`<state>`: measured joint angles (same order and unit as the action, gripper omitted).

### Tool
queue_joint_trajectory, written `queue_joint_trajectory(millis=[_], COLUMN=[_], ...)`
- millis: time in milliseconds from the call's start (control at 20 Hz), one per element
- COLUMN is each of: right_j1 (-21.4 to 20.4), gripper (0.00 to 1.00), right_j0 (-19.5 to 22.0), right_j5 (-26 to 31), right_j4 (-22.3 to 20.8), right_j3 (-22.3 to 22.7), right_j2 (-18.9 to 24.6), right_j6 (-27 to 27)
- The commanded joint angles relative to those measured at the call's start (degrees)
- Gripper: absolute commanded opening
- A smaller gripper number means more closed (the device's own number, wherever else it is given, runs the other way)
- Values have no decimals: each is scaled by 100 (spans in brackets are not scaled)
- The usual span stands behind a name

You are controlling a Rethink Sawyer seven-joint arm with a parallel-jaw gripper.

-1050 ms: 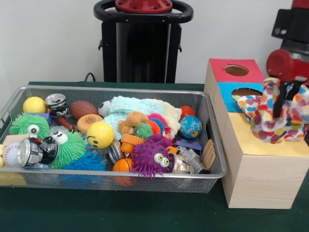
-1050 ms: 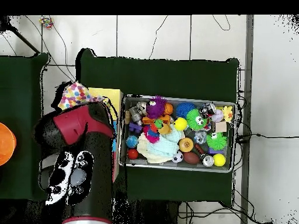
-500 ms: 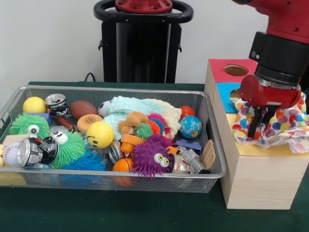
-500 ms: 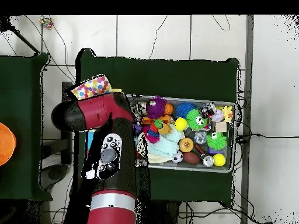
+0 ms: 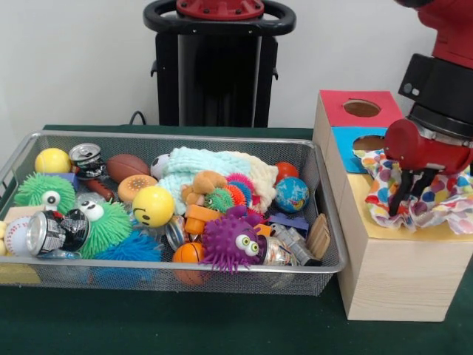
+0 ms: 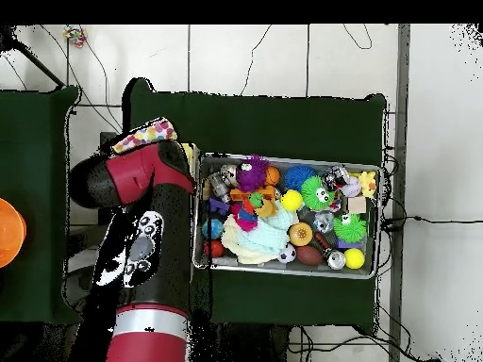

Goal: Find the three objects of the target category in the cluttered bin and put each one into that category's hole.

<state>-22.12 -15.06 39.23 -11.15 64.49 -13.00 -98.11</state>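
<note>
A polka-dot cloth (image 5: 446, 201) lies crumpled on the yellow section of the wooden sorting box (image 5: 392, 266). My gripper (image 5: 409, 201) hangs right over the cloth's left part, closed, with its dark fingertips (image 5: 395, 210) down among the folds. In the overhead view the cloth (image 6: 143, 136) pokes out from under the red arm (image 6: 141, 217), which hides the gripper. A pale knitted cloth (image 5: 203, 166) lies in the wire bin (image 5: 185, 266) among balls, cans and spiky toys.
The box's red section (image 5: 336, 103) and blue section (image 5: 346, 140) each have a hole, just behind the gripper. The bin stands directly left of the box. An orange object (image 6: 8, 231) sits at the overhead view's left edge.
The cloth was held up a second ago; it now lies on the yellow section. The arm swung left over the box, then back right, and the fingers have stayed closed.
</note>
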Motion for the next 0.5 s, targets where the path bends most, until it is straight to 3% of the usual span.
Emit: queue_joint_trajectory(millis=[50,100,250,500], right_j1=[1671,1780,1918,1880], gripper=[0,0,0,0], right_j0=[-113,-267,-299,151], right_j5=[-1145,-1435,-1591,-1510], right_j4=[-611,-691,-490,-205], right_j3=[-390,-394,-244,-13], right_j2=[-180,-378,-383,264], right_j6=[-1256,-1495,-1653,-876])
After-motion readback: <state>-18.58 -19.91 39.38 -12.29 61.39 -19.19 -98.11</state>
